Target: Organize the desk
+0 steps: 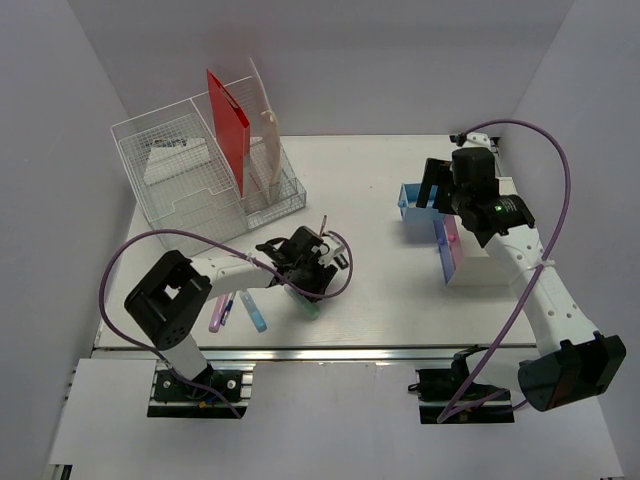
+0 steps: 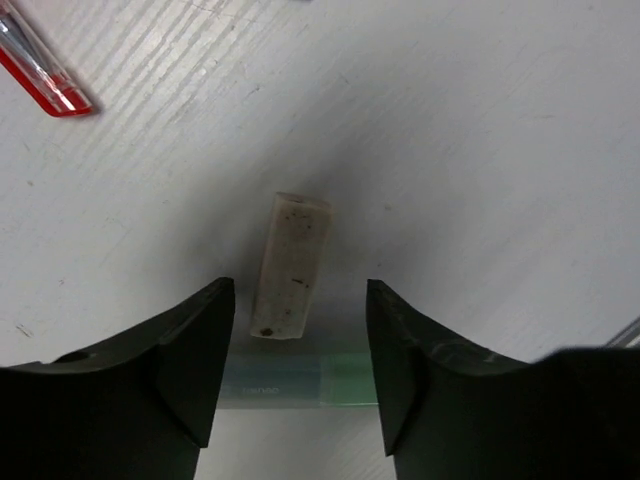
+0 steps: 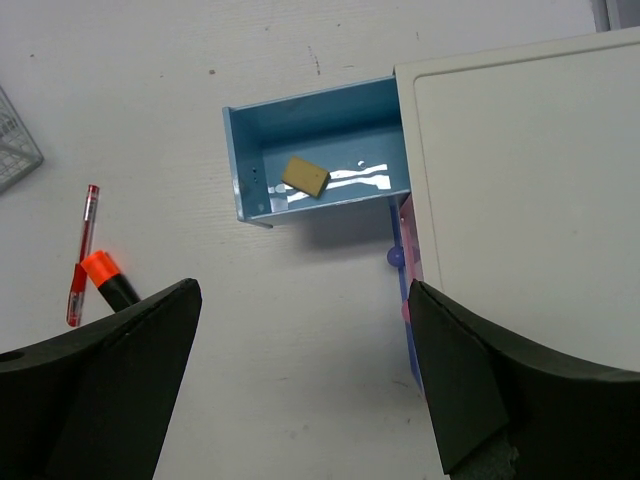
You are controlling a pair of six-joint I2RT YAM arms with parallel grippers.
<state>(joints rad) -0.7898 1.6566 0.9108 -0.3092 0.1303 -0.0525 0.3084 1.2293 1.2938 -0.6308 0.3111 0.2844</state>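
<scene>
The desk point(image 1: 390, 290) is a white tabletop with a silver rail along its front. My left gripper point(image 1: 308, 268) is low over its middle. In the left wrist view, the left gripper point(image 2: 300, 300) is open, its jaws standing either side of a small white eraser point(image 2: 290, 262) with a gap on each side. A green highlighter point(image 2: 300, 382) lies flat across under the jaws. My right gripper point(image 1: 433, 188) hangs open and empty above an open blue drawer point(image 3: 262, 140) that holds a tan eraser point(image 3: 305, 176).
A wire-mesh organizer point(image 1: 190, 165) with a red folder point(image 1: 228, 125) stands at the back left. A white drawer box point(image 3: 520, 180) sits at the right with its pink and purple drawers shut. A red pen point(image 3: 82, 255) and an orange-capped marker point(image 3: 105, 280) lie mid-desk; more pens point(image 1: 238, 310) lie near the front left.
</scene>
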